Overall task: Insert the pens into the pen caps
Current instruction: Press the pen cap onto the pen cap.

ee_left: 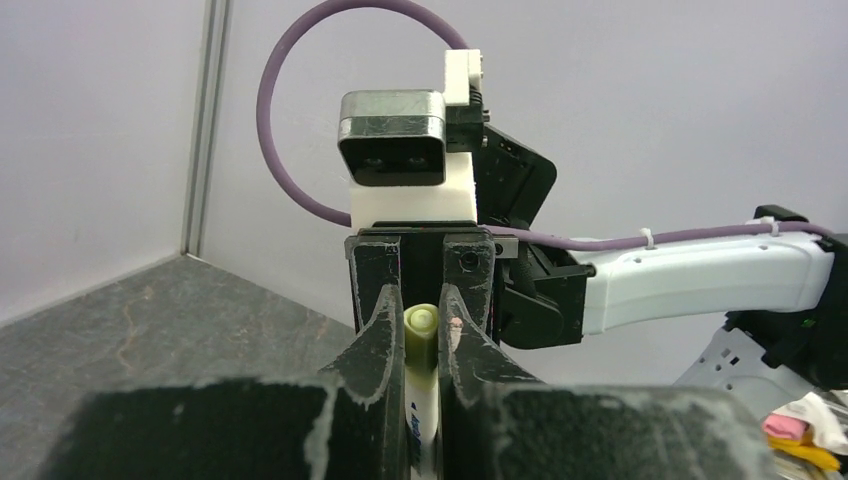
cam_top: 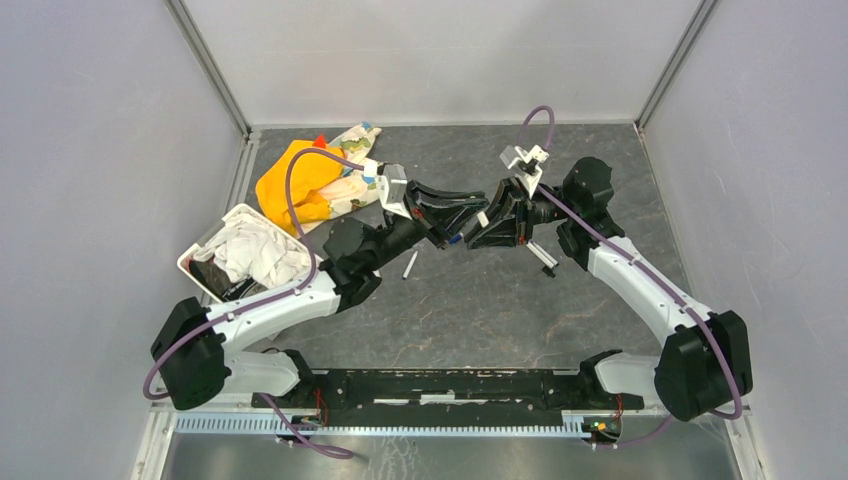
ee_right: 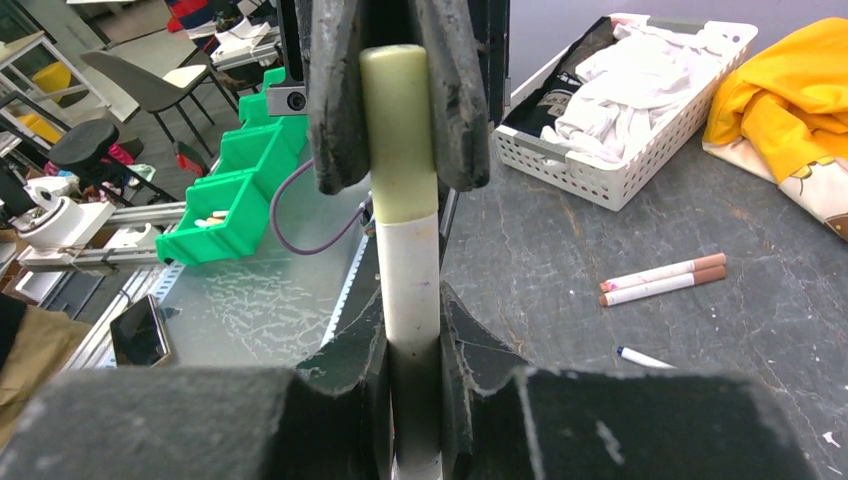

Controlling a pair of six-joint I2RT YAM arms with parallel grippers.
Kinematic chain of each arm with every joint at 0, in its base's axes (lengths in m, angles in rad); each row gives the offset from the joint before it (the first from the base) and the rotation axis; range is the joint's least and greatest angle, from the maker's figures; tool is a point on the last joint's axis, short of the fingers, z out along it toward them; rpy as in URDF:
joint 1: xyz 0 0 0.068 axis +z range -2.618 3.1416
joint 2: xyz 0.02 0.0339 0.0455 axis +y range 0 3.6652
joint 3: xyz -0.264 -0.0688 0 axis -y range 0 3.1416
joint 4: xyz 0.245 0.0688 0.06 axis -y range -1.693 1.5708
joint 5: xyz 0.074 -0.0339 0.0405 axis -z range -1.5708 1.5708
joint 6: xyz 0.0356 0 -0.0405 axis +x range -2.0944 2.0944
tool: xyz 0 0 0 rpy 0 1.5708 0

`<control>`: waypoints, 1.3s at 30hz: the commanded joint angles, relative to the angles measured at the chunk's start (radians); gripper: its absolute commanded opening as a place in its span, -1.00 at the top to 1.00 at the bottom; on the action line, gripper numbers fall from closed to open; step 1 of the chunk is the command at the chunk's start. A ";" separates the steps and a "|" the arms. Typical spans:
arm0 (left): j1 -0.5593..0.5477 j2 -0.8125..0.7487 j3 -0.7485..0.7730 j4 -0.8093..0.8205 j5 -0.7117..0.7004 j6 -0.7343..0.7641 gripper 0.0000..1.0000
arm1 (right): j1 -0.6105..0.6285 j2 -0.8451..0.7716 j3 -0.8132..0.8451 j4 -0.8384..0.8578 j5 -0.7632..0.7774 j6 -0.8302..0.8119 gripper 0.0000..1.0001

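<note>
Where the two arms meet above the dark grey surface [ee_right: 560,250], one pen [ee_right: 407,260] is held between them: a slim white barrel with a pale cream cap [ee_right: 397,120] seated on its end. The right tool [ee_right: 412,320] is clamped on the white barrel. The left tool [ee_right: 398,165] is closed tight on the cream cap, and no gap shows between either tool's fingers and the pen. The cap is smooth and matt, slightly thicker than the barrel, and its far end is flat.

Three loose pens lie on the surface in the right wrist view. Two brown-ended pens [ee_right: 662,279] rest side by side, touching, and a single white pen with a dark tip [ee_right: 645,357] lies near them. More than one cap is visible.

One white slotted basket [ee_right: 600,172] holds white cloths. Beside it lie one yellow cloth [ee_right: 780,90] and one patterned cloth [ee_right: 818,192].
</note>
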 commanded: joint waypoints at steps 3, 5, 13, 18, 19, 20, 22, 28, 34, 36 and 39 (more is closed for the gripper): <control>-0.049 0.008 -0.019 -0.396 0.109 -0.153 0.83 | 0.014 -0.037 -0.001 0.141 0.312 0.049 1.00; -0.049 -0.014 0.006 -0.394 0.037 -0.143 0.66 | 0.017 -0.037 -0.029 0.153 0.311 0.049 1.00; -0.033 -0.121 0.064 -0.451 -0.138 -0.046 -0.29 | 0.018 -0.035 -0.078 0.125 0.306 0.003 1.00; -0.029 -0.254 0.040 -0.547 -0.165 0.089 -0.56 | 0.018 -0.041 -0.095 0.133 0.297 -0.010 1.00; -0.026 -0.283 0.022 -0.560 -0.172 0.106 -0.62 | 0.018 -0.045 -0.100 0.145 0.292 -0.004 1.00; -0.018 -0.313 -0.010 -0.560 -0.171 0.110 -0.70 | 0.018 -0.046 -0.108 0.172 0.285 0.010 1.00; -0.002 -0.360 -0.052 -0.539 -0.150 0.095 -0.81 | 0.017 -0.049 -0.126 0.235 0.274 0.052 1.00; 0.046 -0.335 -0.085 -0.397 -0.038 -0.012 -0.87 | 0.018 -0.055 -0.147 0.307 0.252 0.093 1.00; 0.055 -0.185 -0.006 -0.339 0.003 -0.027 -0.74 | 0.023 -0.067 -0.161 0.309 0.239 0.092 1.00; 0.060 -0.149 0.020 -0.327 0.023 -0.026 -0.60 | 0.024 -0.069 -0.166 0.309 0.240 0.089 1.00; 0.069 -0.108 0.045 -0.298 0.065 -0.034 -0.50 | 0.025 -0.069 -0.173 0.309 0.238 0.086 1.00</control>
